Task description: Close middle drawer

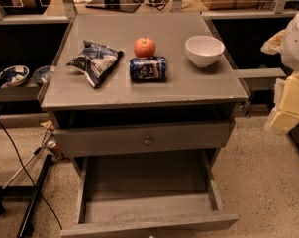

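1. The middle drawer is open. It sticks far out of the table toward the bottom of the view. I can see its long flat grey inside and both of its side walls.
2. Its thin front panel is right at the bottom edge of the view.
3. Just above it is the top drawer. It has a taller front with a small round knob in the middle. It sticks out only a little, and there is a dark gap between it and the table top.
4. The table is grey, and four things sit on top of it.
5. A red apple is near the middle. A blue can lies on its side just in front of the apple.
6. A blue and white snack bag lies to the left of the can. A white bowl stands to the right of the apple, near the table's right edge.
7. My gripper is at the far right of the view, off to the side of the table and well apart from the middle drawer. It is spread wide apart.
8. The floor is pale with dark specks. A black cable runs across it on the left.
9. Two small bowls sit on a low shelf at the left.
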Robot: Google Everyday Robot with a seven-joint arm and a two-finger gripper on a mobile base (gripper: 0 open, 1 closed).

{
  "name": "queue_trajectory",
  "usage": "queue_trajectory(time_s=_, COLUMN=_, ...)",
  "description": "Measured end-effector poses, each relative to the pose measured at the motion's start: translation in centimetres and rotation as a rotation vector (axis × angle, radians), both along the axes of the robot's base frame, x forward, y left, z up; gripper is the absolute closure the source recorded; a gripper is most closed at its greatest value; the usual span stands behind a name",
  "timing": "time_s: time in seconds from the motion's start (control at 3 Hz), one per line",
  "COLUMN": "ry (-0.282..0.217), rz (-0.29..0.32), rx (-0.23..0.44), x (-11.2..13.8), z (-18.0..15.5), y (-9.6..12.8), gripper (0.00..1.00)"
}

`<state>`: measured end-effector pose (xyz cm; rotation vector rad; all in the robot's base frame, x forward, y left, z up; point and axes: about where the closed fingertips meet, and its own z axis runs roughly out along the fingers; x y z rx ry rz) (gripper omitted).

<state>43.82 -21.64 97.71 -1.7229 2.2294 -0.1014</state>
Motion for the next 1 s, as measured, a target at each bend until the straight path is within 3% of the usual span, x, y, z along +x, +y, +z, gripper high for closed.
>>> queue_trajectory(time_s=0.33, ry=0.0, rz=0.0, rx=0.0, x=0.0, z=0.0, y=0.0, gripper=0.0)
queue_trajectory(time_s=1.0, ry=0.0, rz=0.0, rx=0.0, x=0.0, z=0.0, y=0.0, gripper=0.42)
